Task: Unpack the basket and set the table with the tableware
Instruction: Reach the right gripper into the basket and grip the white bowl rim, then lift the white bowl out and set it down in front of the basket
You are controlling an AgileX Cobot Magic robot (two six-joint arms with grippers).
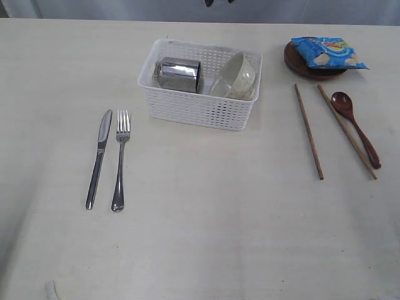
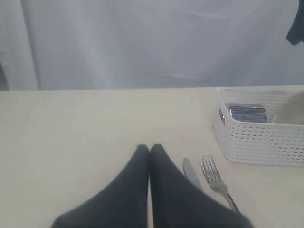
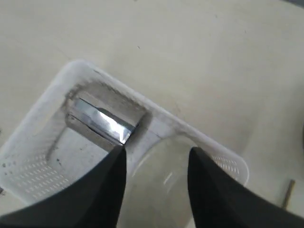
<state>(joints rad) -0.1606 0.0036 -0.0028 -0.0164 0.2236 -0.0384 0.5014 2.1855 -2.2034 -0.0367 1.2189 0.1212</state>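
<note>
- Step in hand, as I judge it: taking the next piece out of the basket (image 1: 199, 107), because the knife (image 1: 99, 159) and fork (image 1: 120, 159) already lie side by side on the surface (image 1: 200, 237) at the left.
- The left end effector (image 2: 149, 151) is clenched on nothing, well above the surface and away from the knife. I think it has no part in this step.
- The right end effector (image 3: 156, 154) is released, with its fingers apart above the basket. It should descend straight, one finger inside the rim of the bowl (image 1: 239, 74) and one outside, without catching the basket wall or the steel cup (image 1: 179, 74).
- The basket holds the steel cup at its left and the bowl at its right, both tipped on their side.
- The brown plate (image 1: 294, 62) carries the blue chip bag (image 1: 328, 52). In front of it lie the chopsticks (image 1: 309, 131) and the spoon (image 1: 356, 128).
</note>
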